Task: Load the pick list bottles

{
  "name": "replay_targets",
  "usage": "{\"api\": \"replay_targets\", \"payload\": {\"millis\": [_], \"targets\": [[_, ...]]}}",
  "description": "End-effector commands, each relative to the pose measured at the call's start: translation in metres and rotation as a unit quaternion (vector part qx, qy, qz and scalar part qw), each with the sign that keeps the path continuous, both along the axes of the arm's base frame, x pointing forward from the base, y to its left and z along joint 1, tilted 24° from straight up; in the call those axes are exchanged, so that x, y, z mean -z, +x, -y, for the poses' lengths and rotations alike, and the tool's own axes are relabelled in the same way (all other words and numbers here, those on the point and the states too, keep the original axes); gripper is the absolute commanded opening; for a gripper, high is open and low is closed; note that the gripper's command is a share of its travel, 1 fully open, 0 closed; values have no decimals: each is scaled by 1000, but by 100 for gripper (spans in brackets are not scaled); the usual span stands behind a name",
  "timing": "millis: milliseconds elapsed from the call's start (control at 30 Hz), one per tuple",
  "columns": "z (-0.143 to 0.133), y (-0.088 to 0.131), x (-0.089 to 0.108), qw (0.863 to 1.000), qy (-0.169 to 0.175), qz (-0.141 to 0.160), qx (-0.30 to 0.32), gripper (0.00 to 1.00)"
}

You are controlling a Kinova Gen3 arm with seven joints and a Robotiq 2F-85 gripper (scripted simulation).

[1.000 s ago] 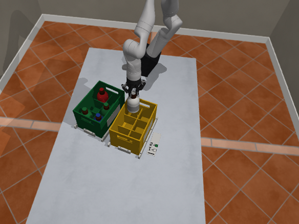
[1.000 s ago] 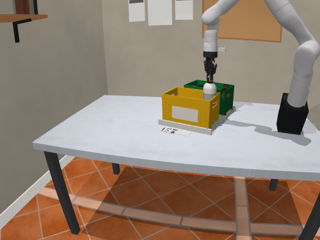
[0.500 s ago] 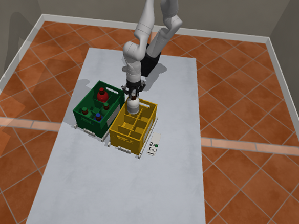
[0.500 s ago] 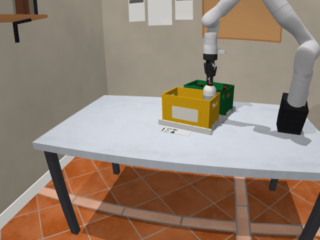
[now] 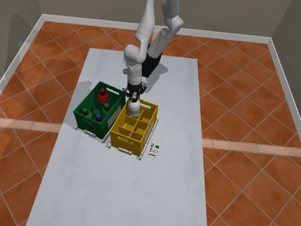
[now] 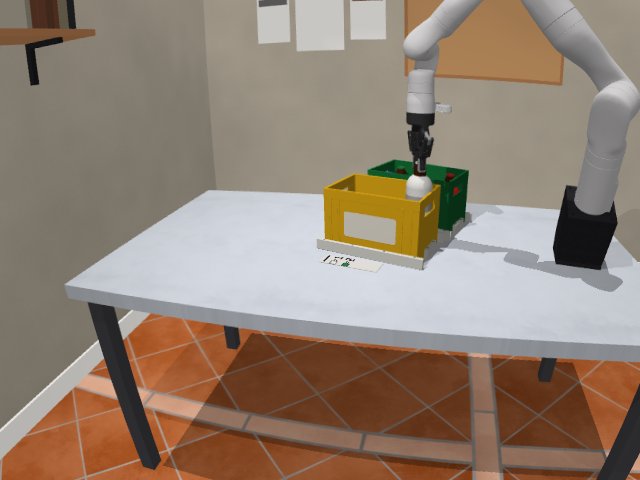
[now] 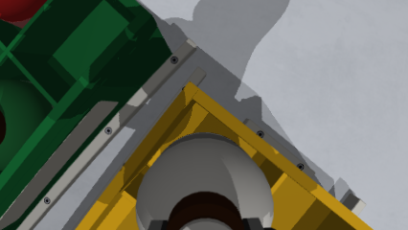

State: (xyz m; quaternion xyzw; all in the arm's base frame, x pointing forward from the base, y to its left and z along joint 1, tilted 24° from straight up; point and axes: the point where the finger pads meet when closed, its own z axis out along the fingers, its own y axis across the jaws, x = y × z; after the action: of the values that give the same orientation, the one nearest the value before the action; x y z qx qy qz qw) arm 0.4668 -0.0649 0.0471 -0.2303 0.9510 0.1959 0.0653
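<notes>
My gripper (image 5: 133, 97) (image 6: 419, 164) is shut on the brown neck of a white bottle (image 5: 133, 108) (image 6: 417, 187) (image 7: 203, 184). The bottle hangs upright, partly down inside the back left cell of the yellow crate (image 5: 121, 140) (image 6: 341, 206) (image 7: 287, 192). The green crate (image 5: 87, 120) (image 6: 454, 198) (image 7: 72, 53) stands to its left and holds a red bottle (image 5: 102, 95), two green bottles (image 5: 86, 113) (image 5: 106, 109) and a blue one (image 5: 99, 117). The pick list (image 5: 154, 145) (image 6: 351, 262) lies on the table right of the yellow crate.
Both crates sit in pale base frames (image 5: 90, 133) (image 6: 372, 254) on the grey table (image 5: 118, 189) (image 6: 232, 268). The arm's black base (image 5: 150, 63) (image 6: 584, 235) stands at the back of the table. The yellow crate's other cells are empty.
</notes>
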Motion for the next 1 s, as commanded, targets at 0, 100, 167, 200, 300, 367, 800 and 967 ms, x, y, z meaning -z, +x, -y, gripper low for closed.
{"api": "replay_targets", "payload": {"millis": [0,100,167,200,300,367,800,967], "targets": [[0,1,1,1000,-1,1,0,10],[-1,1,4,1000,-1,1,0,10],[-1,1,4,1000,-1,1,0,10],[-2,1,5,1000,-1,1,0,10],[-3,1,8,1000,-1,1,0,10],[-4,1,10,1000,-1,1,0,10],[-8,1,20,1000,-1,1,0,10],[-10,2,24,1000,-1,1,0,10]]}}
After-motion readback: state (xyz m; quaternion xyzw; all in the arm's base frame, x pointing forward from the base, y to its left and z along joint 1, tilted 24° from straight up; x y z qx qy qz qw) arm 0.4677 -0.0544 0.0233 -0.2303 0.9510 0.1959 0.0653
